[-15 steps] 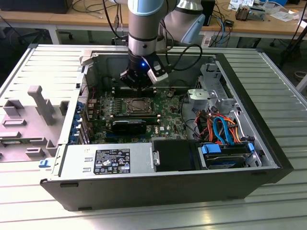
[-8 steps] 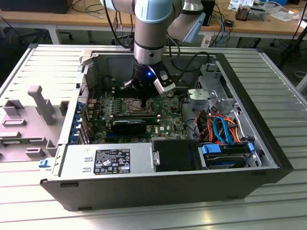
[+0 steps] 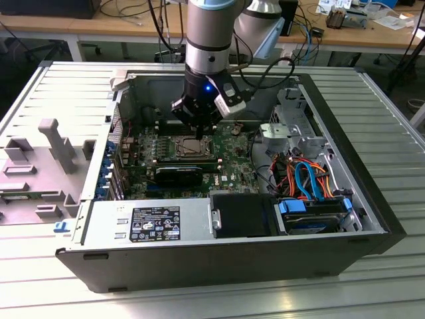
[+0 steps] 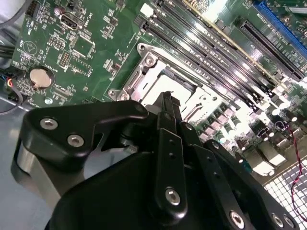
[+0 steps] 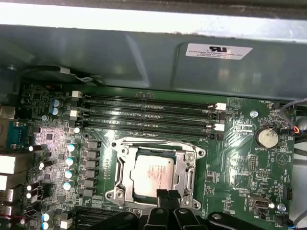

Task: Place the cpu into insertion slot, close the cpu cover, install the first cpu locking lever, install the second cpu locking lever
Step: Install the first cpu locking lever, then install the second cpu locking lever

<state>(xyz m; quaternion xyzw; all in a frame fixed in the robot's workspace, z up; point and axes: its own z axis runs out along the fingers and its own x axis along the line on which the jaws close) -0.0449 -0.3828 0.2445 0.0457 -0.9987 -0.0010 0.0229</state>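
Lying just beyond end effector (image 5: pixel 168 197): cpu (image 5: pixel 152 176).

The tool (image 3: pixel 200 135) hangs inside the open computer case (image 3: pixel 372 199) — its tip right over the insertion slot (image 3: pixel 192 147), where the cpu cover (image 3: pixel 183 147) lies flat. Just beyond the tool, nearer the viewer, sits a black fan shroud (image 3: pixel 178 175).

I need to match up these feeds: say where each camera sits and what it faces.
Exterior view: off the arm, above the open computer case, facing the arm and claw.
First wrist view: on the arm, facing the cpu under its cover; claw tips show.
Second wrist view: behind the claw, facing the board.
Both wrist views share the cover.
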